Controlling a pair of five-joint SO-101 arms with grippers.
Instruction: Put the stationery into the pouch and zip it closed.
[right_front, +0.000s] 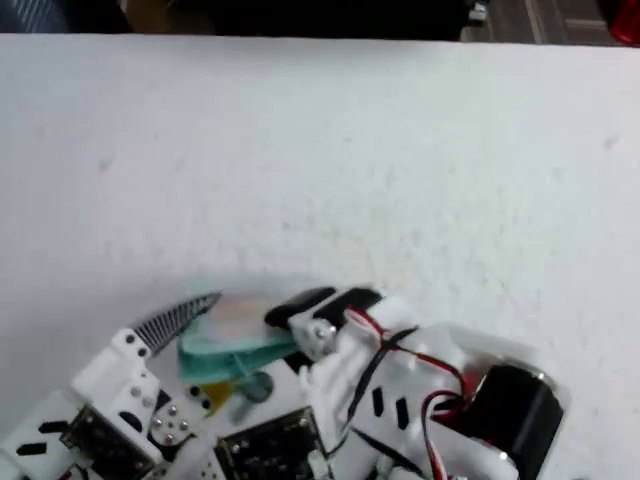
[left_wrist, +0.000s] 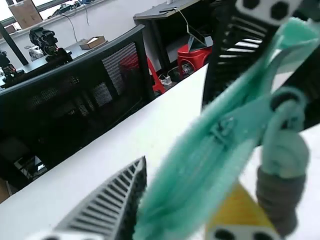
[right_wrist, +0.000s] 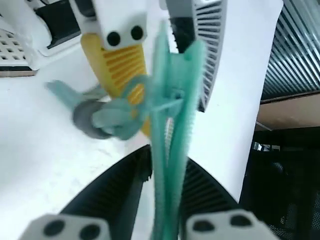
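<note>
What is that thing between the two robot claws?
The teal pouch. It sits between the left gripper and the right gripper, and only the right one is closed on it. Both wrist views show this up close.

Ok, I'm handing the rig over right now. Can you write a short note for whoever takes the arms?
Left gripper: open around the pouch.
Right gripper: shut on the pouch from the opposite end.
Pouch: held on edge by the right arm, over the near part of the table. Its zipper pull hangs beside the left gripper's yellow finger.
Done: the right arm has a grip.
Unclear: whether the stationery is inside, and how far the zip is closed.
Left: check the contents, then probably run the zip shut.
</note>
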